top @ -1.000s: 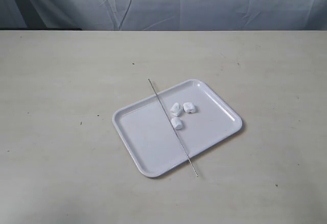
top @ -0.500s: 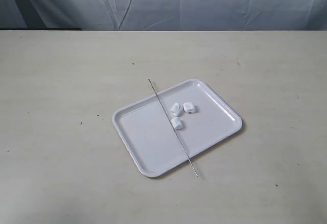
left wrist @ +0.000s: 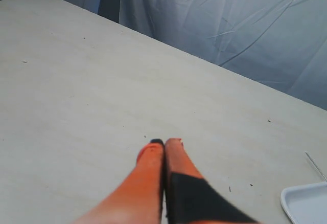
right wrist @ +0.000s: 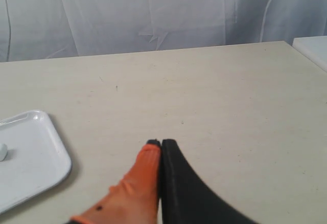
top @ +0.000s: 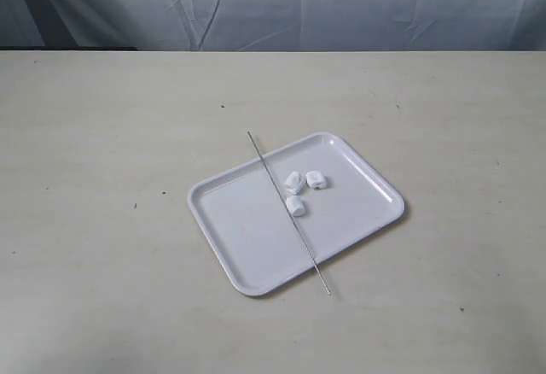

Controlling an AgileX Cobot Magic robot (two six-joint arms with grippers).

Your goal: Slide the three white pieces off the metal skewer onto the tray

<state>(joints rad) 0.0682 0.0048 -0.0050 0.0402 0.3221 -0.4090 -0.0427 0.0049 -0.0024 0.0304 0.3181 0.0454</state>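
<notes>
Grey metal skewer (top: pixel 288 212) lies diagonally across the tray (top: pixel 247 246), both ends overhanging onto the bench (top: pixel 102 220). The three white pieces (top: pixel 294 182) sit on the tray just beside the skewer, on the right arm's side, apparently unthreaded. Left pincer (left wrist: pixel 164 143) and right pincer (right wrist: pixel 160 143) hang pressed together, empty, well apart from it.

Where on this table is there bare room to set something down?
The tray's half left of the metal skewer is bare, as is the table all around it. Crowded: the three white pieces cluster just right of the skewer, mid-tray.
</notes>
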